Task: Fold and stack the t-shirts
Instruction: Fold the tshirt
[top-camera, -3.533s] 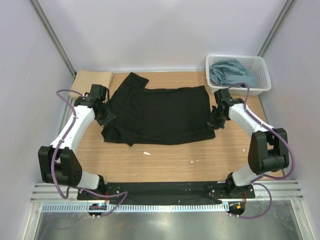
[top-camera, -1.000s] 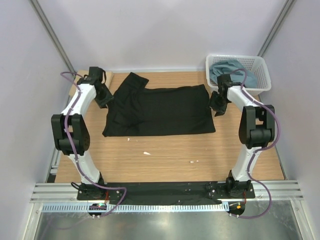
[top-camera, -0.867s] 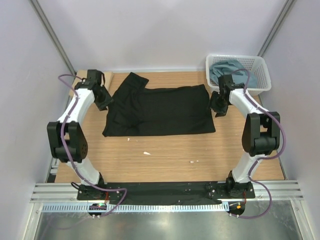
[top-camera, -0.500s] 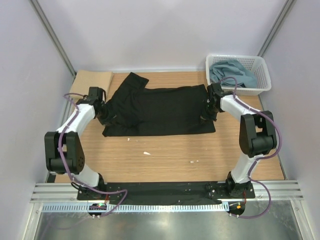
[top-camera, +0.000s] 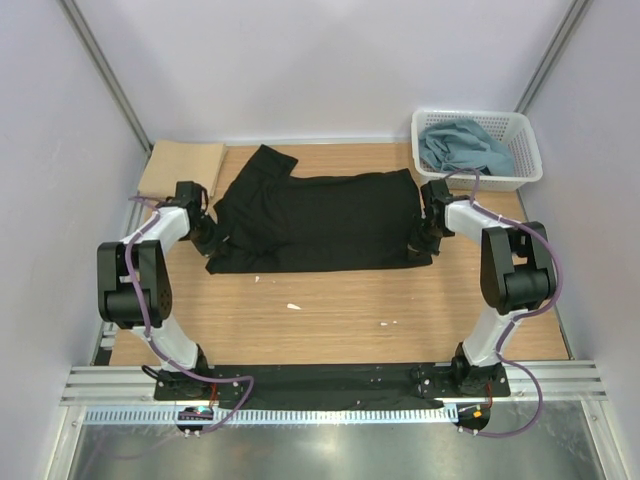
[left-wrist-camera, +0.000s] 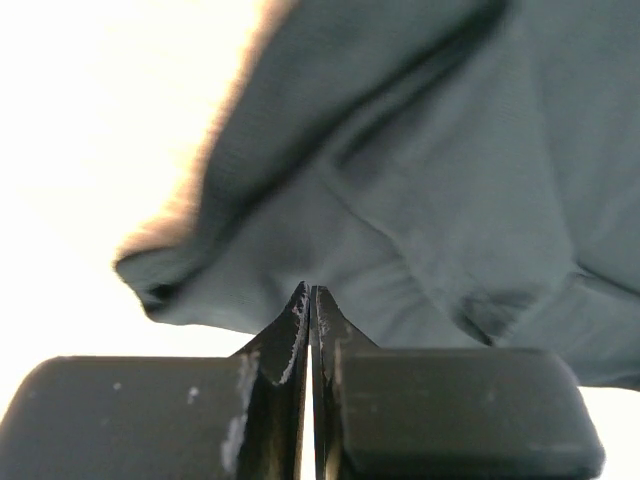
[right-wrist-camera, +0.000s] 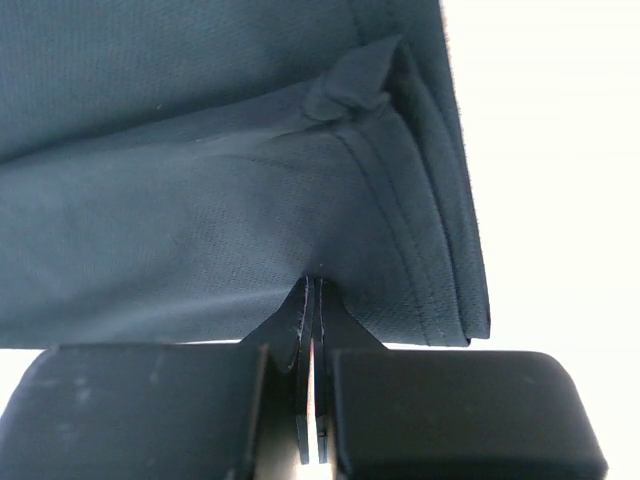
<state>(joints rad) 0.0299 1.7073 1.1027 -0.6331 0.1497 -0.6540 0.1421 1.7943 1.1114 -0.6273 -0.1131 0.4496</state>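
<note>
The bench (top-camera: 330, 300) is pale wood, boxed in by plain light-grey walls (top-camera: 320, 60) on three sides, with a ribbed metal rail (top-camera: 330, 382) along its near edge. Two small white scraps (top-camera: 293, 306) lie on the bare wood in the near half. A white lattice basket (top-camera: 528, 160) stands in the far right corner with a crumpled blue-grey t-shirt (top-camera: 460, 145) inside it. A tan t-shirt (top-camera: 180, 160), folded flat, lies in the far left corner.

The black t-shirt (top-camera: 320, 220) lies across the far half of the bench as a wide, flat rectangle. One part juts from its far left end toward the far edge. Its near edge runs fairly straight, and the left end shows several overlapping layers. In the wrist views the cloth reads as dark grey-green, with soft creases at the left end (left-wrist-camera: 420, 150) and a stitched hem at the right end (right-wrist-camera: 200, 150).

The left tool (top-camera: 213, 242) sits at the shirt's near left corner, its fingers (left-wrist-camera: 290, 330) pressed together with cloth lying smooth under their tips. The right tool (top-camera: 418, 243) sits at the near right corner, likewise closed, touching the cloth near the hem
</note>
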